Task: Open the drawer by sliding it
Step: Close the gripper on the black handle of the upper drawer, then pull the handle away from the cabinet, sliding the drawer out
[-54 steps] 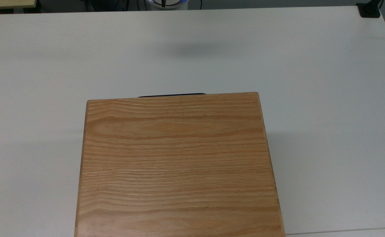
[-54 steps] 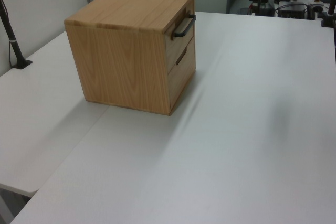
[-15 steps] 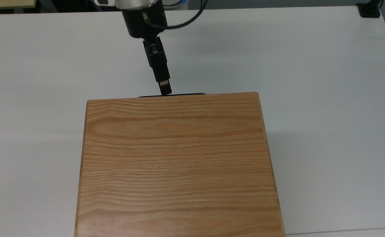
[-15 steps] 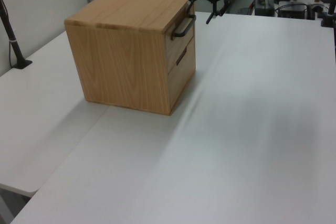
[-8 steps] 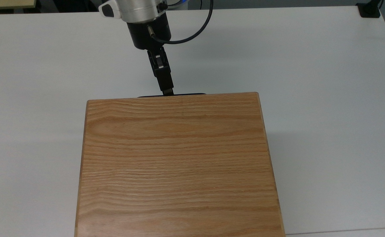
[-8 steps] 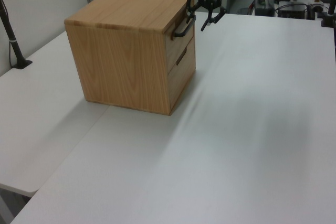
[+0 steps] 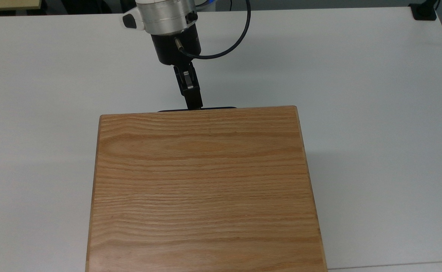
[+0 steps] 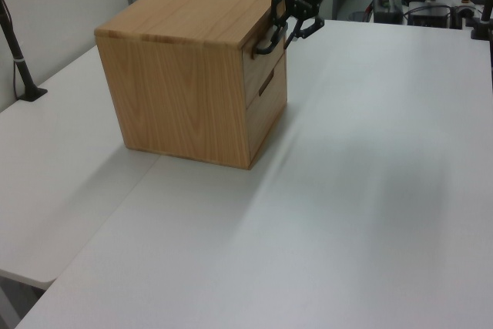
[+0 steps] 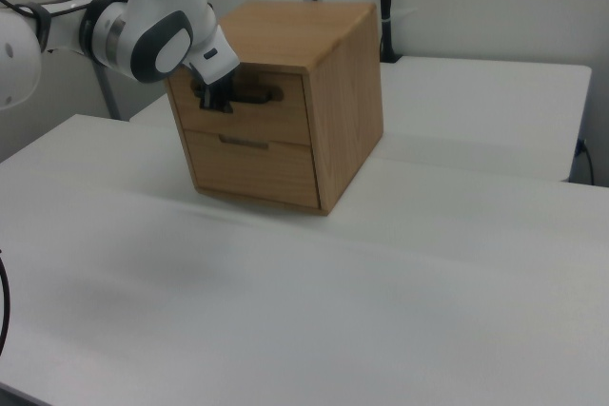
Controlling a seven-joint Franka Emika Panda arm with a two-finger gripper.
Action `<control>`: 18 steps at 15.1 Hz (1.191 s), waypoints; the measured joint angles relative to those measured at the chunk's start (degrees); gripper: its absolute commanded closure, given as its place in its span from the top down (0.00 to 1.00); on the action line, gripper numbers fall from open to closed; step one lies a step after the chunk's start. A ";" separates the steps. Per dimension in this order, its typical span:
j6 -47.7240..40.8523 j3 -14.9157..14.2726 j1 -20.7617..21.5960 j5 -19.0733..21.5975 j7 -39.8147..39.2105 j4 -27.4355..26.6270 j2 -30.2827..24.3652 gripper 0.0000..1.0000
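Note:
The drawer [image 9: 276,121] is the upper one in the oak cabinet [image 7: 205,181] and sits flush with the cabinet's front. Its long black bar handle [image 9: 255,96] shows as a thin dark strip [image 7: 217,108] past the cabinet's far edge in the top view. My gripper [image 8: 283,25] is at the handle [image 8: 268,42], closing, with one finger in front of the bar and one behind. In the top view the gripper [image 7: 195,105] meets the strip a little left of its middle. In the right view the gripper [image 9: 217,102] is at the bar's left end.
A lower drawer [image 9: 252,164] with a slot pull sits beneath. The cabinet stands on a wide white table [image 7: 375,113]. A black clamp post [image 8: 19,59] stands at the left view's left, and a black clamp [image 7: 424,11] at the top view's far right corner.
The arm has come in from the far side and brought the gripper down to the handle over the last second. The drawer has not moved.

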 measured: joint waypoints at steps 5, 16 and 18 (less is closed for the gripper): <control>0.29 0.03 0.08 0.00 -0.85 -0.95 -0.91 0.11; -3.19 -0.97 -0.38 2.95 -8.17 -18.91 -16.90 0.08; -7.97 -2.52 -0.40 4.47 -11.68 -20.88 -19.98 0.08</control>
